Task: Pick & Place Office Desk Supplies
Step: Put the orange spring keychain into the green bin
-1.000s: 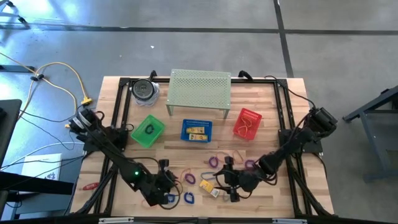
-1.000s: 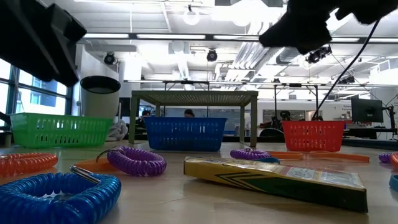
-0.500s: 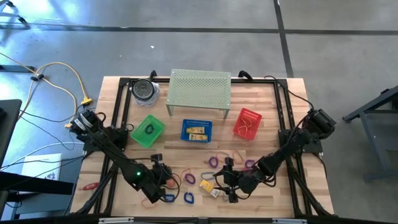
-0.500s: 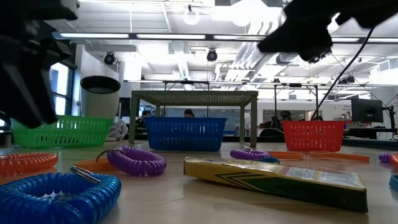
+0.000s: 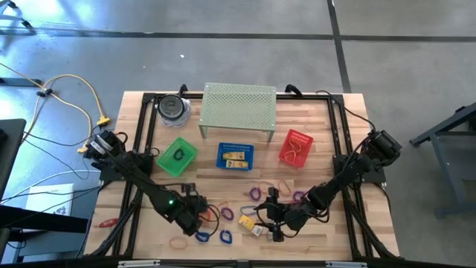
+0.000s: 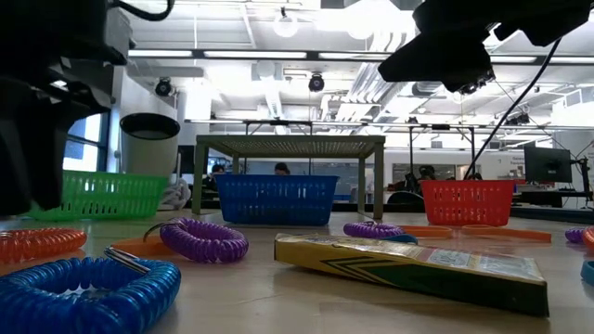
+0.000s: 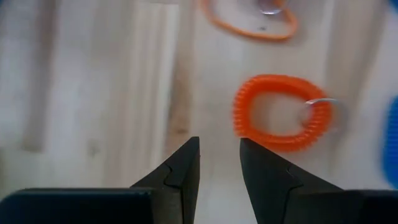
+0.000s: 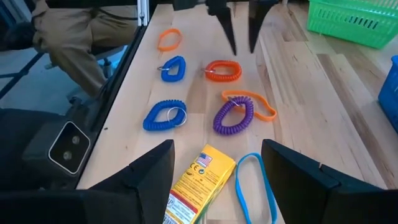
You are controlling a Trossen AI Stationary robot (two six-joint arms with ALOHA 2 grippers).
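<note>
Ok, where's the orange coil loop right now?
In the right wrist view the orange coil loop lies on the table just below the left pincer, between the small blue coil and the purple coil.

Not much is being shown that can actually be read. Some printing and a small round logo are being displayed on the yellow box (image 8: 198, 182), but the words are too blurred to be made out. Nothing else legible.

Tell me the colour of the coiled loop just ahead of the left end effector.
Orange coiled loop; the left wrist view shows it best.
</note>
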